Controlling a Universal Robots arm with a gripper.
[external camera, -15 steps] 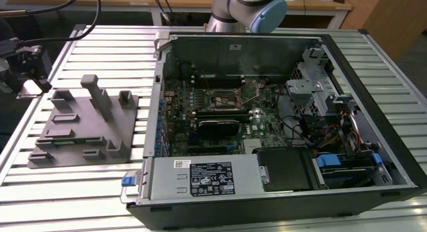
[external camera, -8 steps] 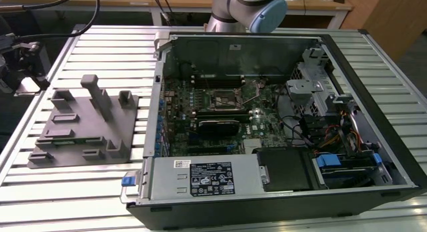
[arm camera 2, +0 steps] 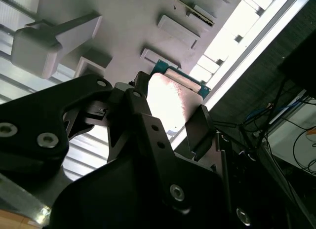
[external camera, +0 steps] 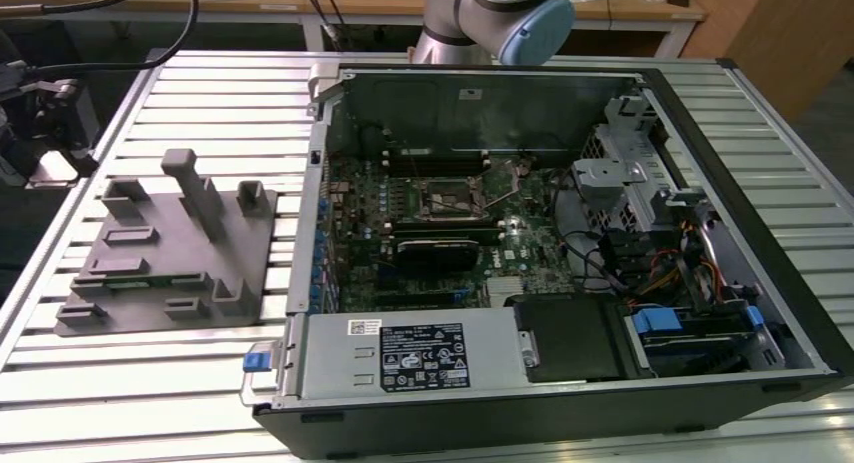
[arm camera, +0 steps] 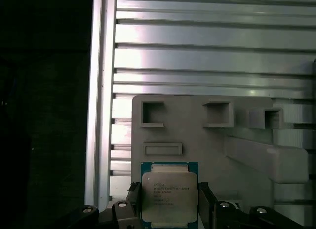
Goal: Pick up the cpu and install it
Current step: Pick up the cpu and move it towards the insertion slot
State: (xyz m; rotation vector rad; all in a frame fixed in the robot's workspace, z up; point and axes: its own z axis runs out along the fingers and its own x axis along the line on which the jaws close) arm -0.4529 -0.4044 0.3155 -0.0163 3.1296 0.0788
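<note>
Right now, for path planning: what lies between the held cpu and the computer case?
The grey tray with upright posts, in the exterior view; the first wrist view shows the cpu in the claw.

Tool [arm camera: 168, 189], apparently clamped, pointing downward.

Robotics lab or test workshop: a slatted metal worktable [external camera: 174, 383] carries an open computer case [external camera: 481, 108] with its motherboard [external camera: 441, 223] bare, and beside it, on the exterior view's left, sits a grey plastic parts tray [external camera: 160, 253] with upright posts. A robot arm [external camera: 494, 18] stands at the table's far edge. Behind it runs a wooden bench [external camera: 387, 3], and loose black cables [external camera: 174, 23] hang at the exterior view's upper left.
</note>
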